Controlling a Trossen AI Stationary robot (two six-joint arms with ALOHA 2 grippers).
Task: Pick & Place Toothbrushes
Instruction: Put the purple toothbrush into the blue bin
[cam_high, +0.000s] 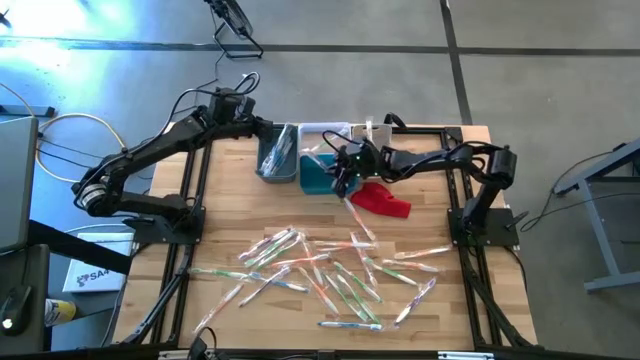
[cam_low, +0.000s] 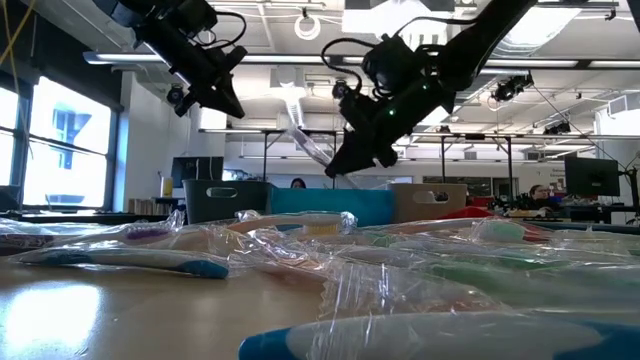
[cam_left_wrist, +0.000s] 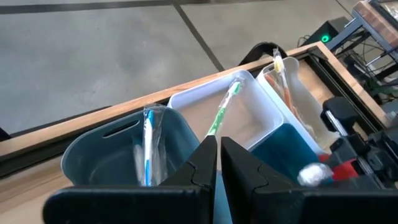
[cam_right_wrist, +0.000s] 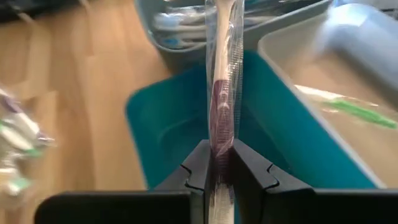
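Many wrapped toothbrushes (cam_high: 330, 275) lie scattered on the near half of the table. My right gripper (cam_right_wrist: 217, 163) hangs over the teal bin (cam_right_wrist: 180, 118) and is shut on one wrapped toothbrush (cam_right_wrist: 221, 74) with a white and purple handle. My left gripper (cam_left_wrist: 219, 158) is shut and empty above the grey bin (cam_left_wrist: 106, 149), where a blue toothbrush (cam_left_wrist: 148, 143) leans against the wall. A green toothbrush (cam_left_wrist: 222, 109) lies in the white bin (cam_left_wrist: 261, 109). An orange one (cam_left_wrist: 283, 81) stands in the farther white bin. My right gripper pinches the wrapped toothbrush between its two fingers at the purple stretch of the handle (cam_right_wrist: 217, 134). The brush runs across the fingers and sticks out well past them. It is lifted clear above the teal bin.
The grey and white bins (cam_high: 300, 155) stand side by side at the table's far edge, with the teal bin in front of a white one. A red cloth (cam_high: 385, 200) lies just to the right of the teal bin, under the right arm. Bare wood lies between the bins and the pile.
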